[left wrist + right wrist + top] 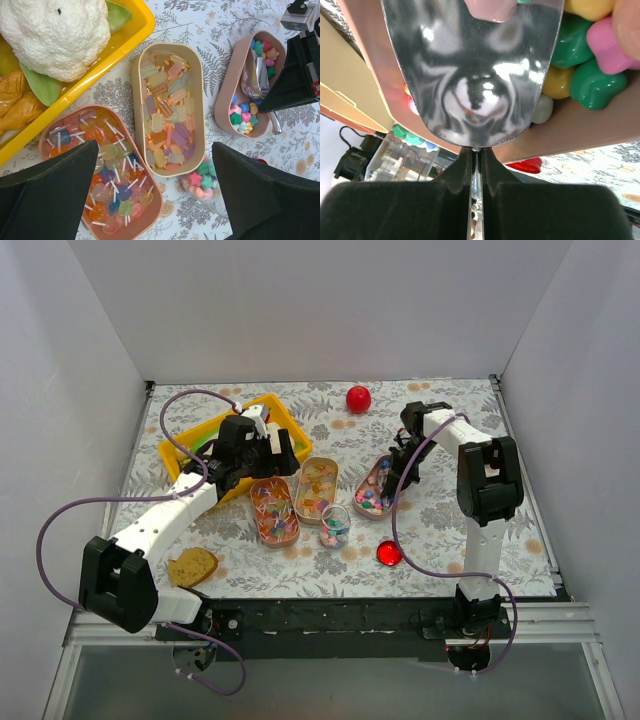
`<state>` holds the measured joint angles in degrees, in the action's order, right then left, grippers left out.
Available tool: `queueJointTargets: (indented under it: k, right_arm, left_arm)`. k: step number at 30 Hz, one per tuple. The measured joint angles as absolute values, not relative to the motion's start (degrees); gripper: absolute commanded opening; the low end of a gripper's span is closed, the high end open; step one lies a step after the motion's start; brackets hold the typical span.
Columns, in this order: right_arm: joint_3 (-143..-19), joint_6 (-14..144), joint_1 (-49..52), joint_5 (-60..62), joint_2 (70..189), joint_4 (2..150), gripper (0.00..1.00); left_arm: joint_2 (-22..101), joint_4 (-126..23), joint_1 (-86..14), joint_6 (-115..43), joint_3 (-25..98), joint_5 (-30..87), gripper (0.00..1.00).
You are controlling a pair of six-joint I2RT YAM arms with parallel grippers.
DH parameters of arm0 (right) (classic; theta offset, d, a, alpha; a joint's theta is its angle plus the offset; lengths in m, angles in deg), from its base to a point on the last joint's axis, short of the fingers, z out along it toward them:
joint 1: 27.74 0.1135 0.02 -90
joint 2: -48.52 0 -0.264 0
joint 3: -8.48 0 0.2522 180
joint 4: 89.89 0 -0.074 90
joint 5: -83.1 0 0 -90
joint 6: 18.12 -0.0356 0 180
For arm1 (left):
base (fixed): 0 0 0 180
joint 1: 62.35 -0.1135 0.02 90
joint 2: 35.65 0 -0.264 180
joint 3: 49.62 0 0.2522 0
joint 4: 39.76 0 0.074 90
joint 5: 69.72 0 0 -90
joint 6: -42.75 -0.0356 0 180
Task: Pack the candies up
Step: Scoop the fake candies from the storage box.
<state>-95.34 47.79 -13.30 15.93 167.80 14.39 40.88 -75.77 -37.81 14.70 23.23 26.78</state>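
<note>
The right gripper [476, 162] has its fingers pressed together on the thin handle of a shiny metal scoop [475, 70]. The scoop's bowl lies inside a pink oval tin [227, 92], among green, pink and yellow star-shaped candies [587, 85]. That tin lies just right of the worktop's middle.

The left gripper [270, 460] is spread wide, with nothing between its black fingers [55, 195]. It hangs above a second pink oval tin [43, 141] of round candies on white sticks [107, 172], just left of the middle.

Between the two pink tins sits a beige oval tin [136, 90] of pastel ice-lolly-shaped candies [167, 107]. Just beside it, toward the near edge, a small clear plastic cup [335, 526] holds more star shapes.

A yellow plastic tray [135, 25] with a white toy cauliflower [55, 35] stands toward the far left corner. A red ball [358, 398] rests by the far edge — and a small red round piece [388, 553] lies near the near edge, right of middle. A brown toy bread slice [192, 566] lies by the near left corner.
</note>
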Motion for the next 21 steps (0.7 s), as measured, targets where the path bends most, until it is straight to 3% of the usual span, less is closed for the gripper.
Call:
queueJointTargets:
  k: [21]
  right_arm:
    - [-85.92,53.73,-7.73,-0.24,158.34,21.76,0.01]
  left_arm:
    - [40.88,-75.74,-37.81,14.7,23.23,26.76,0.98]
